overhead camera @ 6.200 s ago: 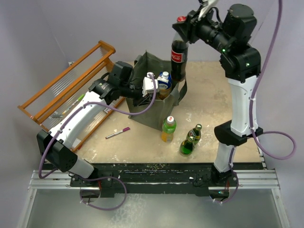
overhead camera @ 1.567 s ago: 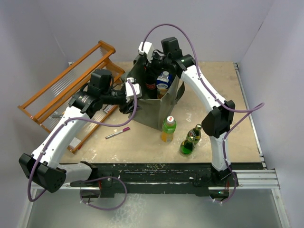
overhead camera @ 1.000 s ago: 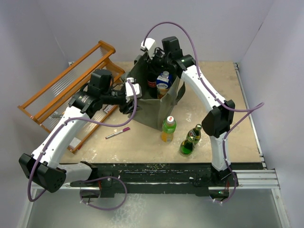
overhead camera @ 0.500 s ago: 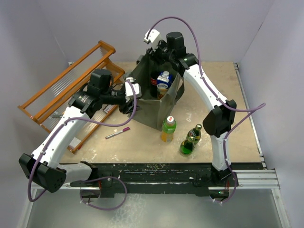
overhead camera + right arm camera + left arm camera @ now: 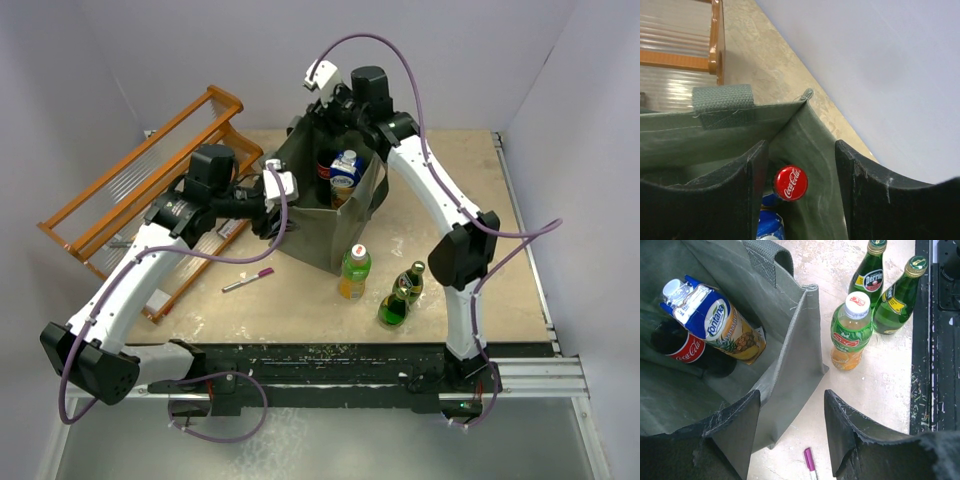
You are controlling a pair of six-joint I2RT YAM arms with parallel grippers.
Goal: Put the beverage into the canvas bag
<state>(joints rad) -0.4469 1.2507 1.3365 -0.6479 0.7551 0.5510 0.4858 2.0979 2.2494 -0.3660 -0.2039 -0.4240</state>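
Cola bottle (image 5: 686,348) inside canvas bag (image 5: 322,240) — right jaws apart above its cap; left jaws apart at bag rim.

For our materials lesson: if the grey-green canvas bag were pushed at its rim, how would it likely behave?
The canvas bag is probably floppy: its walls crease and bow in the left wrist view. It would likely buckle rather than slide whole. The cola bottle and juice carton inside probably weigh its base down.

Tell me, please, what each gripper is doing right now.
Left gripper: open, empty, at the rim of the boxy grey-green canvas bag.
Right gripper: open, empty, above the red-capped cola bottle inside it.
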